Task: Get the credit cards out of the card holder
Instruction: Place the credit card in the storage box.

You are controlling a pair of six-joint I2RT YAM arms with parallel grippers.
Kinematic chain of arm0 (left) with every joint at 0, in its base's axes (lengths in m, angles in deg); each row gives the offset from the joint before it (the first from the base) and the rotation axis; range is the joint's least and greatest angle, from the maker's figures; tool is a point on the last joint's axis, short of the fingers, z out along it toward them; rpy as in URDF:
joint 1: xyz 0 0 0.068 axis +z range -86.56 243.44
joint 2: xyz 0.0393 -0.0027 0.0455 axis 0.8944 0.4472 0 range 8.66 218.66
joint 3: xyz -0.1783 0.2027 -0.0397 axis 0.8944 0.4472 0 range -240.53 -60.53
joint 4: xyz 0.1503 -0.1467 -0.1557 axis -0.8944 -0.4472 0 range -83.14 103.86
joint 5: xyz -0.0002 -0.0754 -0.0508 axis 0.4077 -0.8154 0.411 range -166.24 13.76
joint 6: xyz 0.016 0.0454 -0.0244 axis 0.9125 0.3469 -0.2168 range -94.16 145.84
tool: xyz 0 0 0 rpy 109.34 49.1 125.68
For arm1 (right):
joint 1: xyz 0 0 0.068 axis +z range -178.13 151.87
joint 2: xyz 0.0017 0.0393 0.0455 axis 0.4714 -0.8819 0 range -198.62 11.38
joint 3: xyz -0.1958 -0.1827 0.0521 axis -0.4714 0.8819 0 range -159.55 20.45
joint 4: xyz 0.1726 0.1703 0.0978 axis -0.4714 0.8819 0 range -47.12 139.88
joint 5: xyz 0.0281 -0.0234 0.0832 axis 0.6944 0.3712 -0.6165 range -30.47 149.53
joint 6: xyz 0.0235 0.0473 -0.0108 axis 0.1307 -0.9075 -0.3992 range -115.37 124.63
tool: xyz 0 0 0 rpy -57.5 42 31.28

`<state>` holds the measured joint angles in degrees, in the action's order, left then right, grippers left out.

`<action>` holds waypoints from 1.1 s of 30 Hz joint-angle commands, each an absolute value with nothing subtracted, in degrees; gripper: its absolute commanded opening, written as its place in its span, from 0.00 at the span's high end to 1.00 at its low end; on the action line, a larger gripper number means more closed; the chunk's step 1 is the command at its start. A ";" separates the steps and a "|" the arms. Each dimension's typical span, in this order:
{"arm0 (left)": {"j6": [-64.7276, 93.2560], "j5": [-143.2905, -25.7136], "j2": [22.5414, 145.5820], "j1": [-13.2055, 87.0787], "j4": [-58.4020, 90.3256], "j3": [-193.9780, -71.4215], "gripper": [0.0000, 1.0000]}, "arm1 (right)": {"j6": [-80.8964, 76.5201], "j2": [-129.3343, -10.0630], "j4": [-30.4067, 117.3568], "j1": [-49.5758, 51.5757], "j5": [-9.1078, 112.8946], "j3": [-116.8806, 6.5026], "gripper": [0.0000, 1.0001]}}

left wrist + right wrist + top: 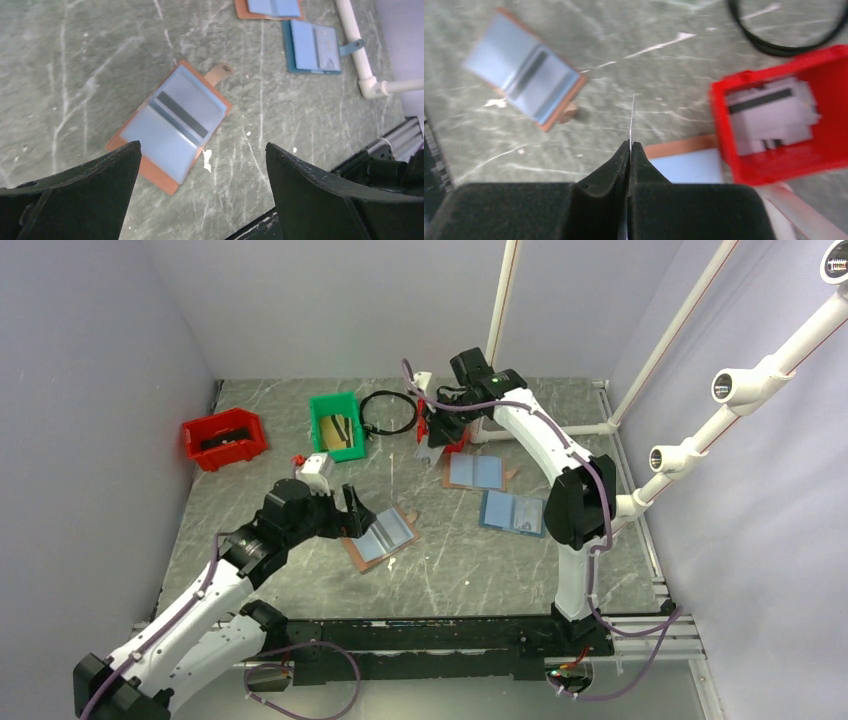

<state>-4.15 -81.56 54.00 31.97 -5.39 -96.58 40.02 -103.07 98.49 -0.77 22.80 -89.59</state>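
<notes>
The card holder (382, 537) lies open on the table, reddish-brown cover, pale blue pages. In the left wrist view the holder (165, 135) shows a card with a dark stripe (186, 116) tucked in its pocket. My left gripper (352, 508) hangs open well above the holder, with nothing between the jaws (202, 146). My right gripper (437, 435) is shut on a thin pale credit card seen edge-on (632, 117), held above the table beside a small red bin (774, 150) that holds several grey cards (769, 112).
A second brown holder (478, 472) and a blue-covered holder (513, 512) lie open right of centre. A red bin (224, 437), a green bin (338, 425) and a black cable ring (388, 412) stand at the back. White pipes (640, 360) run along the right.
</notes>
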 commanded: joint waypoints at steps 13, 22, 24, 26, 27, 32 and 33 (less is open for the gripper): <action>-8.43 -72.61 47.90 32.06 -10.40 -94.88 0.01 | 37.85 -104.99 81.99 -1.06 47.38 -93.90 1.00; -8.58 -72.61 47.98 32.06 -10.66 -95.07 0.01 | 40.14 -107.20 81.20 -0.98 48.72 -94.29 1.00; -8.67 -72.59 47.83 32.06 -10.67 -94.94 0.01 | 40.65 -107.58 81.20 -0.90 48.67 -94.38 1.00; -8.76 -72.61 47.78 32.06 -10.66 -94.85 0.00 | 41.19 -108.06 81.47 -0.83 48.64 -94.50 1.00; -8.78 -72.56 47.69 32.06 -10.71 -94.81 0.01 | 41.39 -108.38 81.62 -0.74 48.68 -94.59 1.00; -8.78 -72.51 47.78 32.06 -10.71 -94.81 0.01 | 42.13 -109.33 81.90 -0.47 48.89 -94.84 1.00; -8.78 -72.49 47.77 32.06 -10.68 -94.76 0.00 | 42.23 -109.53 81.90 -0.38 48.90 -94.93 1.00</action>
